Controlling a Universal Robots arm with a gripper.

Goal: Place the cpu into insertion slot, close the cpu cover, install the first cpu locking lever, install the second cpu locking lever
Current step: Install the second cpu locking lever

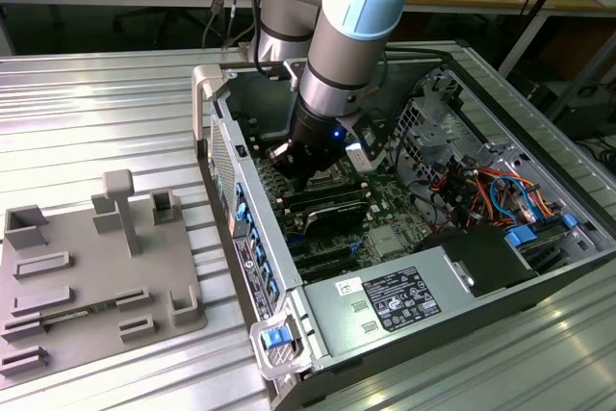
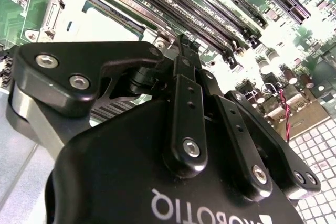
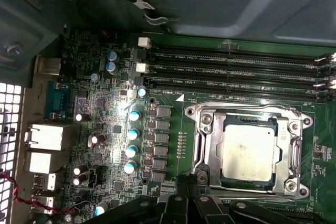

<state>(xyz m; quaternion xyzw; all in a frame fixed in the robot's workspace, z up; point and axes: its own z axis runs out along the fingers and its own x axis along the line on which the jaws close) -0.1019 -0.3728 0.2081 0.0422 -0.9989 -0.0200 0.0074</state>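
Note:
In the first wrist view the cpu (image 3: 247, 153) lies flat in the insertion slot, silvery-tan face up, so the socket itself is almost fully covered. The cpu cover (image 3: 247, 112), a silver frame, lies down around the cpu. My gripper (image 3: 187, 181) is shut, its black fingers together and holding nothing that I can see. The tip hovers at one corner of the frame, beside a thin lever rod (image 3: 199, 142). The second wrist view shows the closed fingertips (image 2: 182, 45) just off the pale socket area (image 2: 102, 24). In the exterior view the gripper (image 1: 306, 178) is low inside the open computer case.
Long black memory slots (image 3: 236, 72) run beside the socket. Capacitors (image 3: 134, 132) and rear port blocks (image 3: 44, 137) sit further along the board. The power supply (image 1: 404, 300) and coloured cables (image 1: 486, 190) fill the case's near and right side. A grey fixture plate (image 1: 91, 276) lies outside.

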